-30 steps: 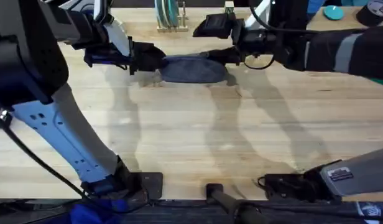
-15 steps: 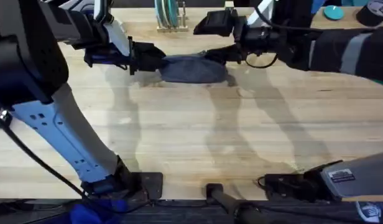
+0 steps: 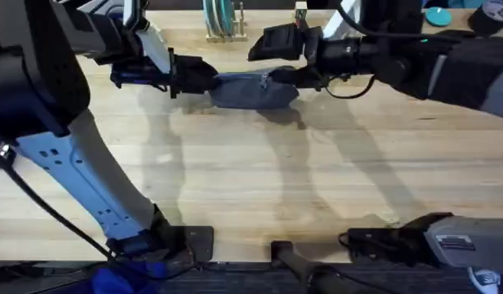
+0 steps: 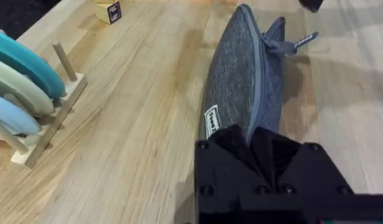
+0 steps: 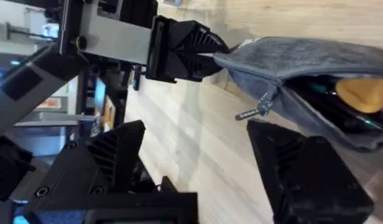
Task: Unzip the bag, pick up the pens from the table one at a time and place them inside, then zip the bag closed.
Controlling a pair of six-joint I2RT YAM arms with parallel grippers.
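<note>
The worktop [image 3: 251, 180] is a broad pale plank surface, bare across its middle and near edge. The bag [image 3: 253, 88] lies close to the far edge, its long axis running along that edge, left to right between the two arms.

The left end effector [image 3: 204, 79] comes in from the left side and is pinched on the left end of the pouch; in the left wrist view its fingers [image 4: 253, 146] are pressed together on the fabric of that rounded end, and the bag stretches straight away from them.

The right end effector [image 3: 286, 76] reaches in from the right side, level with the bag's right end. In the right wrist view its two fingers [image 5: 291, 155] stand spread, holding nothing, with the pull tab [image 5: 257, 109] just ahead of the gap between them. The zipper is part-open on that side, and dark items and something yellow show inside the pouch.

So the right arm is the nearer one to the pull tab, and the zipper line lies along the bag's long axis, pointing from the right end effector toward the left one. Judging from this, closing calls for a pull along that axis away from the anchored left end.

A wooden rack of coloured discs [image 3: 220, 20] stands at the far edge just behind the bag, apart from the zipper path.
</note>
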